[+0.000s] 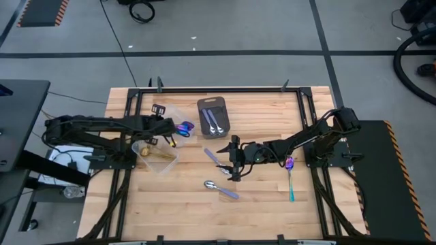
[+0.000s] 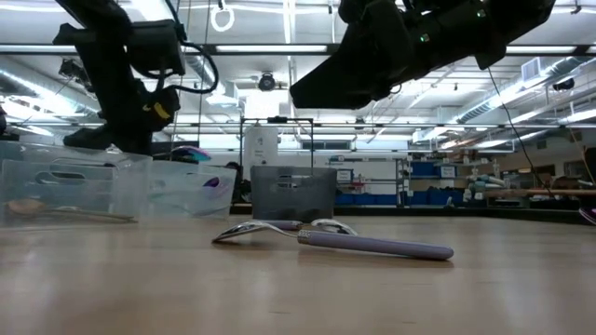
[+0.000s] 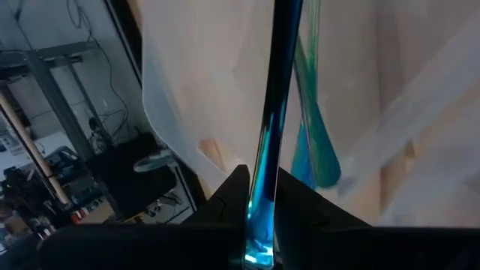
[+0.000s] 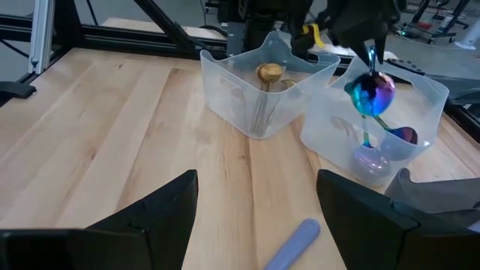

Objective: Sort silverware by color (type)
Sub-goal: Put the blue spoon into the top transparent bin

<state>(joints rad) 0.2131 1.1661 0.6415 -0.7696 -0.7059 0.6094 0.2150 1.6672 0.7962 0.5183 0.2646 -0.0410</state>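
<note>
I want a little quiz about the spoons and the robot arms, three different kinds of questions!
1. True or false: the left tool holds an iridescent spoon over a clear tub.
2. What lies in the dark grey tray? A) silver spoons B) gold spoons C) nothing
3. Fill in: the right tool is wide ____ above the table.

Key: 1 true. 2 A, silver spoons. 3 open.

My left arm's stretched across toward the middle, left gripper point(image 1: 159, 121) with fingers point(image 3: 232, 196) pinched tight. Right arm reaches in from its side (elbow bent low), right gripper point(image 1: 234, 161) fingers point(image 4: 161, 206) spread wide.
</note>
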